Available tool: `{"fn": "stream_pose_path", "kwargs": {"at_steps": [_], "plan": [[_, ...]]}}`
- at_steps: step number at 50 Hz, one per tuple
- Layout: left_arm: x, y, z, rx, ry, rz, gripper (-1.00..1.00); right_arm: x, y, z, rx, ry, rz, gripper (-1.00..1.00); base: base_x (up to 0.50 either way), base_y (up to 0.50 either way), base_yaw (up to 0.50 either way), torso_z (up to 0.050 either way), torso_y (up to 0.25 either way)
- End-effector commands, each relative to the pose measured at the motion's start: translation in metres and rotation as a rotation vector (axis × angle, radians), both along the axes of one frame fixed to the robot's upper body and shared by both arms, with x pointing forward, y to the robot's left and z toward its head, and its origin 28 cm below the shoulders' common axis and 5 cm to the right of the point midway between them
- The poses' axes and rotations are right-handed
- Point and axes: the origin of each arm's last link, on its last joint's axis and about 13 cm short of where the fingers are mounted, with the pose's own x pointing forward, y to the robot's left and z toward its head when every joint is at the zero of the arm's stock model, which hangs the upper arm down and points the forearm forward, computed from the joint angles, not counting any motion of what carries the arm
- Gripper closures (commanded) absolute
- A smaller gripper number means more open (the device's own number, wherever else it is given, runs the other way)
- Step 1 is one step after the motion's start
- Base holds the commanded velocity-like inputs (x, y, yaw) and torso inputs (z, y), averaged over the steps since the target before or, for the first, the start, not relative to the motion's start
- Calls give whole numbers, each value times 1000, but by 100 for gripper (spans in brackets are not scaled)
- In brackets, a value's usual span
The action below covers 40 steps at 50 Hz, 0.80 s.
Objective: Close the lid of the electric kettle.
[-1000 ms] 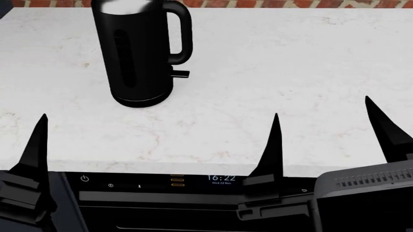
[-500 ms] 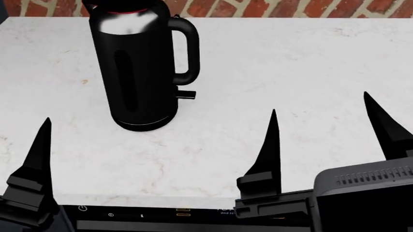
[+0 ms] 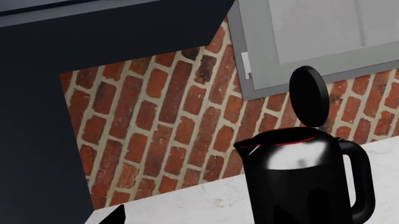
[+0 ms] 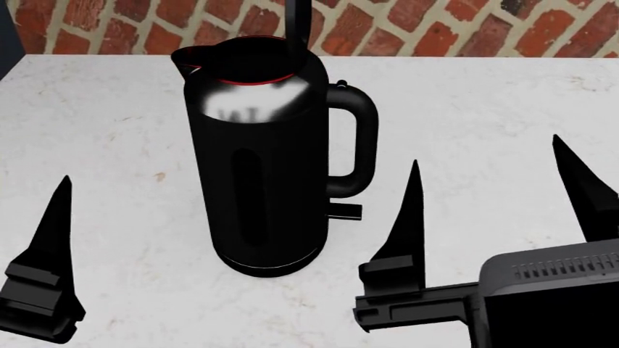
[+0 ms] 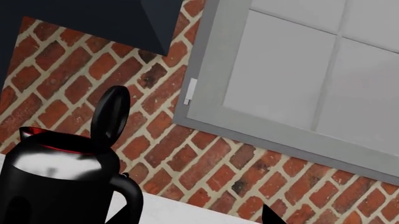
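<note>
lid (image 3: 309, 96) stands upright over electric kettle (image 4: 263, 156); right gripper (image 4: 498, 199) jaws spread wide, empty; left jaws' state unclear; risk: sideways push tips kettle on counter (image 4: 483, 109).

Bright, sharp; glare on kettle (image 4: 254, 101).

You are looking at a home kitchen. A white marble-patterned countertop (image 4: 503, 94) runs back to a red brick wall (image 3: 162, 116) with pale mortar. A grey-framed window (image 5: 299, 70) with divided panes is set into that brick, and a dark slanted body, likely a range hood (image 3: 74, 28), hangs beside it. On the counter stands a glossy black electric kettle (image 4: 266, 174) with a loop handle and red-ringed mouth, its lid (image 3: 309, 95) tipped upright, the sort of appliance you find on a household worktop.
</note>
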Motion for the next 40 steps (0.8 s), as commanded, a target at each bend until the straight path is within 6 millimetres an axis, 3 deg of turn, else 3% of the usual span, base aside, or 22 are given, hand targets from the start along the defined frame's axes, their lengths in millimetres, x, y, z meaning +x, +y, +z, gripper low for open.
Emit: {"fn": "stream_pose_path", "kwargs": {"at_steps": [1,18,40], "plan": [[-1,-1,-1,1,3,-3,-100,2,-3,0,42,0,-10,-100,0,0,0,0,0],[-1,1,-4,-7,16,0,-100,36,-15,15,48,30,-12,-100,0,0,0,0,0],[-1,2,-3,-3,16,10,-100,107,-39,58,-14,103,-26,-100,0,0,0,0,0]]}}
